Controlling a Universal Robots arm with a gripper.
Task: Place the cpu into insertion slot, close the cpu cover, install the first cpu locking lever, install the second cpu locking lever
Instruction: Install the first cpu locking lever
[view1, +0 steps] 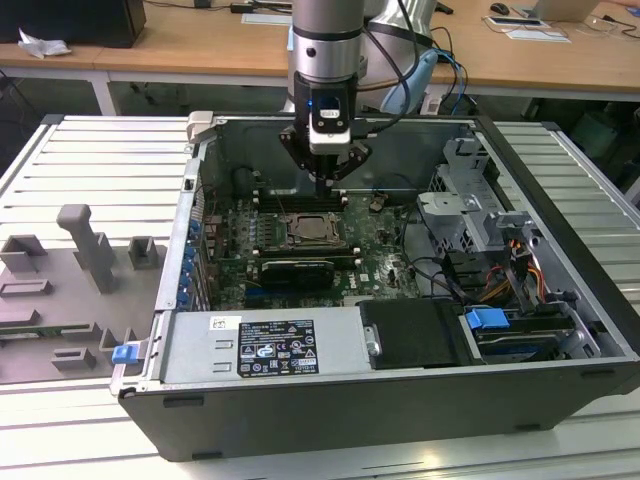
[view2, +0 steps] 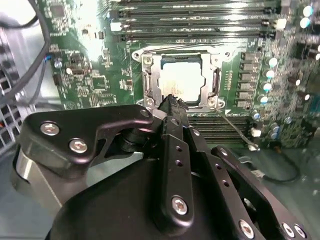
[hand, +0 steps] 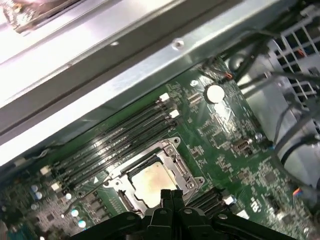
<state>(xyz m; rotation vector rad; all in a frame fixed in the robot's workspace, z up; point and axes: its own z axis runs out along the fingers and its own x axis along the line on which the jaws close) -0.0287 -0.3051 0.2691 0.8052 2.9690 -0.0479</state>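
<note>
The claw (view1: 327, 183), fingers pinched together and holding nothing, hangs just above the socket (view2: 144, 60) in the green board (view2: 82, 82), where the chip (view2: 181, 79) lies flat with the metal cover (view2: 216, 81) framing it.

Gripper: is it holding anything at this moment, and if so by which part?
Nothing is held. The gripper is shut with nothing between its fingers, above the board. The cpu lies in its socket, apart from the gripper.
</note>
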